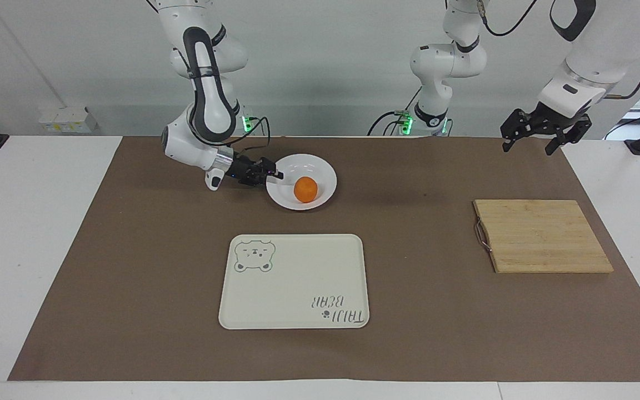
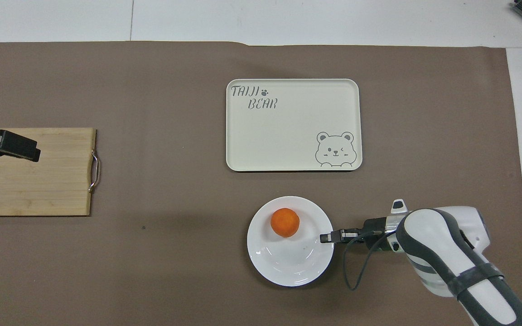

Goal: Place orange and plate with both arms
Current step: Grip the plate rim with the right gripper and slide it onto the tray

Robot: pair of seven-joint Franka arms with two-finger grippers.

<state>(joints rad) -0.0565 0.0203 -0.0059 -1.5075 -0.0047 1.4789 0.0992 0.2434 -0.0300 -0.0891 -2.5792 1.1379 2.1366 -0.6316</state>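
**Right gripper pinches plate rim, orange aboard**

Facing view, going across. Right gripper (image 1: 273, 173) comes in low and slanting down at the plate (image 1: 320, 166), fingertips pressed together on its rim at about 9 o'clock of the dish. So it is clamped on the plate edge; side approach probably keeps the dish flat for a slide or lift. Orange (image 1: 305, 189) sits in the plate, toward 5 o'clock of its centre, not touched by the gripper. Likely the plate is carried with the fruit riding on it, or the fruit gets picked off after.

Tray (image 1: 298, 278) lies at 6 o'clock from the plate, farther from the robots, bare; probably the drop spot. Board (image 1: 542, 236) sits toward the left arm's end, at about 4 o'clock from the plate, nothing on it.

Left gripper (image 1: 536, 136) hangs in the air, at 12 o'clock of the board in this view, fingers spread wide, holding nothing. That arm waits.

Risk: orange may roll if the plate tilts.
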